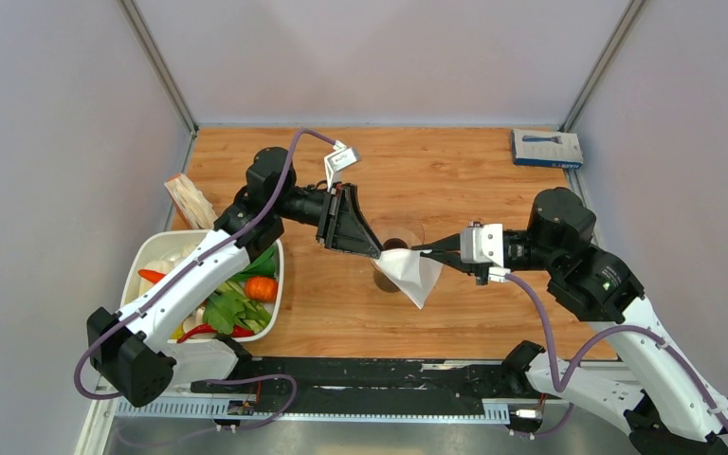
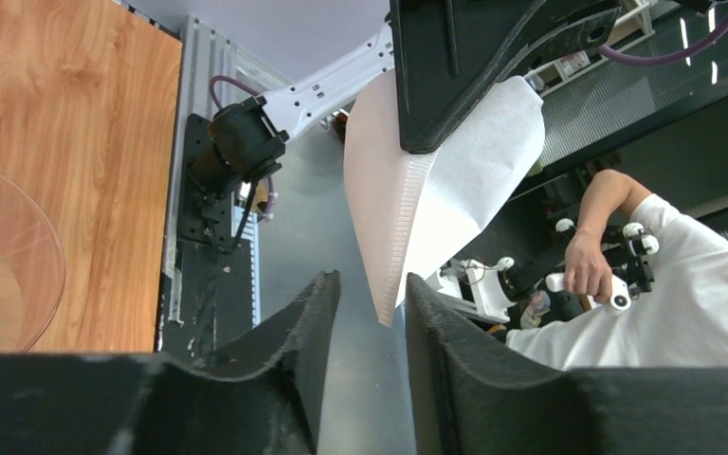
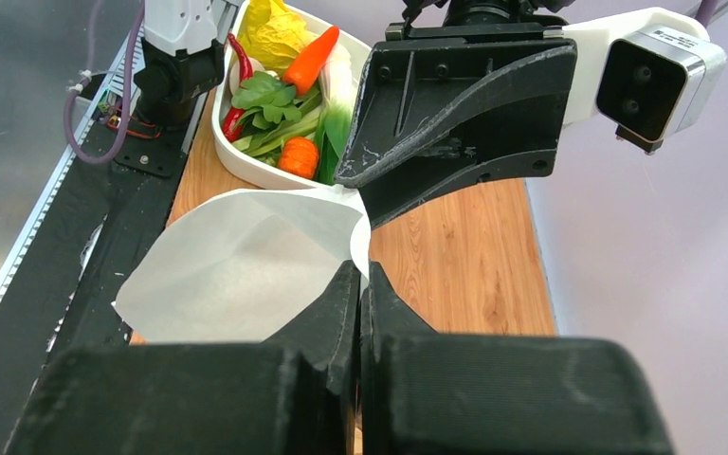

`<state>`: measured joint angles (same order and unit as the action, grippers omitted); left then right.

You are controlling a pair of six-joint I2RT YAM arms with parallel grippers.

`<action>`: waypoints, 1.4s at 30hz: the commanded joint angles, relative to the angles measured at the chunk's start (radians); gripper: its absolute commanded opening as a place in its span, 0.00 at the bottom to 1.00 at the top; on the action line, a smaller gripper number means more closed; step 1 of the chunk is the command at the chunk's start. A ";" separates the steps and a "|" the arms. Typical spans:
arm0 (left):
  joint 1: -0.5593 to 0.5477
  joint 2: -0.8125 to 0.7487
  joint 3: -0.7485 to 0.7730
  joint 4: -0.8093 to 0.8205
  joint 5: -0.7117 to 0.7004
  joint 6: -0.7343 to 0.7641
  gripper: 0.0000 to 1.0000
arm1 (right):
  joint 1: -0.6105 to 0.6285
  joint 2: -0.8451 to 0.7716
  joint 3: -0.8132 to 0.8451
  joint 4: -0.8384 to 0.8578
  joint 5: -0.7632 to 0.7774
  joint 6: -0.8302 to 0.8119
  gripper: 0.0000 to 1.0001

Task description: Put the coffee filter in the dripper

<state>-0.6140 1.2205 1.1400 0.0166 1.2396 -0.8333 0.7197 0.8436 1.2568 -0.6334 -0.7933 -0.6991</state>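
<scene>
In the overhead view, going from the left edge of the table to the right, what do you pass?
white bowl of vegetables → left gripper → coffee filter → right gripper → blue box. The dripper is left out because it overlaps the filter.

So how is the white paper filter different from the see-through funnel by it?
The white paper coffee filter is opaque; the clear funnel-shaped dripper is see-through. The filter is pinched in the right hand, off the table; the dripper stands on the wooden table. Both are mid-table.
</scene>
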 commanded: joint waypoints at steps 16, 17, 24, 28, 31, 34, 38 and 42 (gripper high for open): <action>-0.008 -0.007 -0.039 0.212 0.077 -0.176 0.00 | 0.006 -0.060 -0.035 0.004 0.044 -0.092 0.63; -0.008 -0.001 -0.051 0.268 0.081 -0.227 0.00 | 0.006 -0.055 -0.037 0.006 0.036 -0.103 0.63; -0.021 0.015 -0.069 0.360 0.108 -0.324 0.00 | 0.007 -0.052 -0.079 0.121 0.017 -0.139 0.59; -0.028 0.021 -0.069 0.363 0.117 -0.338 0.00 | 0.007 -0.045 -0.076 0.128 -0.022 -0.151 0.57; -0.030 0.030 -0.069 0.380 0.120 -0.356 0.00 | 0.011 -0.046 -0.076 0.134 -0.051 -0.152 0.55; -0.030 0.040 -0.068 0.409 0.122 -0.381 0.00 | 0.020 -0.049 -0.080 0.151 -0.049 -0.152 0.55; -0.032 0.050 -0.069 0.434 0.122 -0.403 0.00 | 0.024 -0.052 -0.076 0.155 -0.050 -0.153 0.48; -0.032 0.051 -0.069 0.434 0.120 -0.402 0.00 | 0.026 -0.068 -0.082 0.146 -0.044 -0.152 0.35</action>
<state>-0.6399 1.2701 1.0733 0.3939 1.3437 -1.2186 0.7387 0.7986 1.1767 -0.5232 -0.8055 -0.8299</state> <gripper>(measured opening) 0.007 0.395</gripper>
